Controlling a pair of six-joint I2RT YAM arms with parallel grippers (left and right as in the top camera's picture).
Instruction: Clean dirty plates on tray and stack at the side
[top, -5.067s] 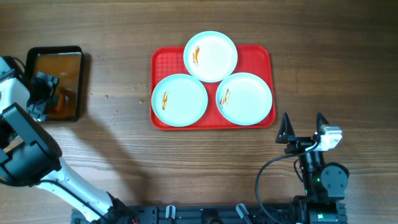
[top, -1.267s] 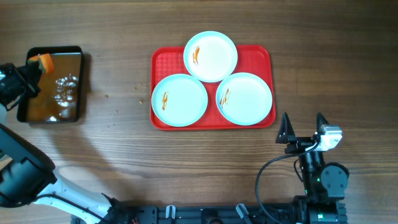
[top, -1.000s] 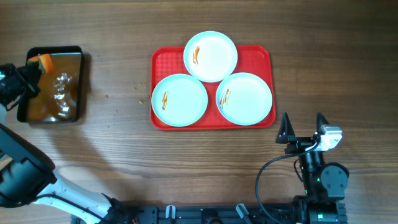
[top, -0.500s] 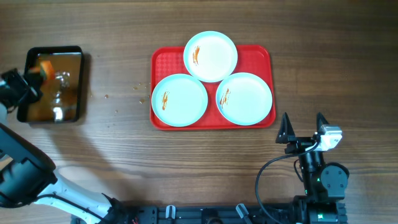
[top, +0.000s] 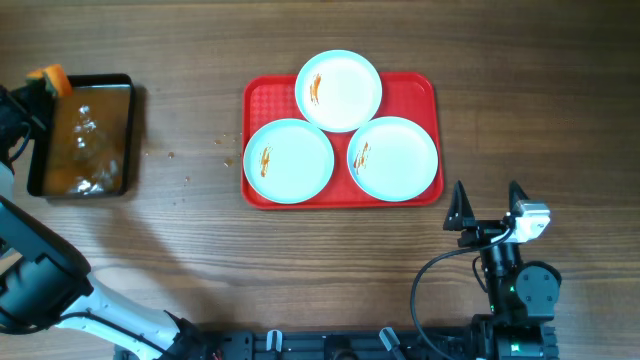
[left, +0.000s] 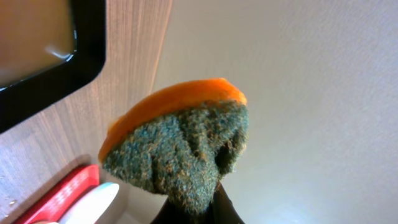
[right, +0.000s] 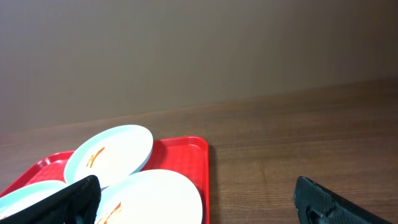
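Wooden table (top: 300, 270), left pincer (left: 196, 214) clamped on sponge (left: 177, 149), right pincer (top: 487, 205) spread wide

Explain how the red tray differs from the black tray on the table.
The red tray is clearly larger than the black tray. The red tray carries three plates with orange-brown smears, while the black tray holds only brownish liquid. The red tray lies near the middle, the black tray at the far left. Both are rectangular with rounded corners and lie flat on the wooden table.
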